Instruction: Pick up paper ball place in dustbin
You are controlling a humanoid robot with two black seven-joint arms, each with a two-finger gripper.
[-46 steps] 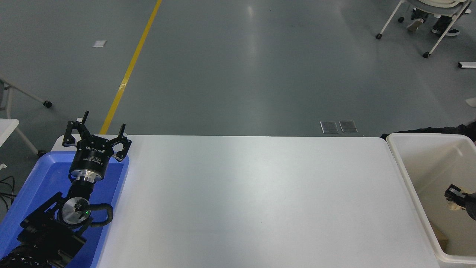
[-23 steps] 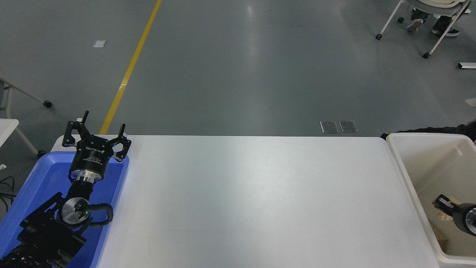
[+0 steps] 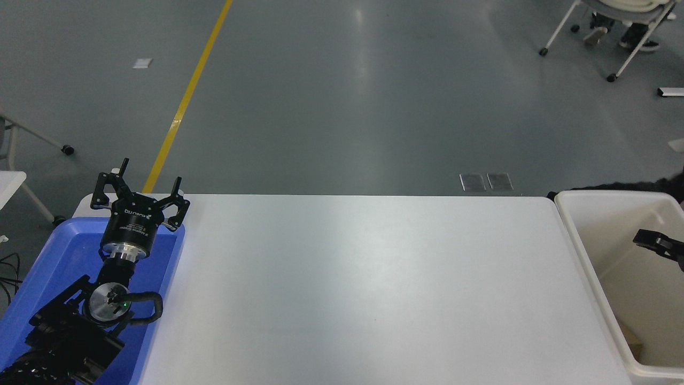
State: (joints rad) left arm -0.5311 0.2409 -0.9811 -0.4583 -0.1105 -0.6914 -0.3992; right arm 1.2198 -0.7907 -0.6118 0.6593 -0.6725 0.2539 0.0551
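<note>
Since a moment ago the right gripper (image 3: 658, 244) has risen inside the dustbin (image 3: 574, 235) and the pale wad it carried is gone from its tip. No paper ball shows now, so its position and axis cannot be told; probably it lies hidden in the tub. Only one finger shows, so its state is unclear. Next likely comes withdrawal. The left gripper (image 3: 139, 188) is parked, spread, over the blue tray (image 3: 64, 251).

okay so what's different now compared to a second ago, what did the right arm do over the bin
The right gripper, seen only at the picture's right edge, has risen within the dustbin toward its far end. The pale lump seen at its tip earlier no longer shows there; the paper ball is not in view now, so a release is likely but unconfirmed. The left gripper stays parked, jaws open, over the blue tray. The table is unchanged.
</note>
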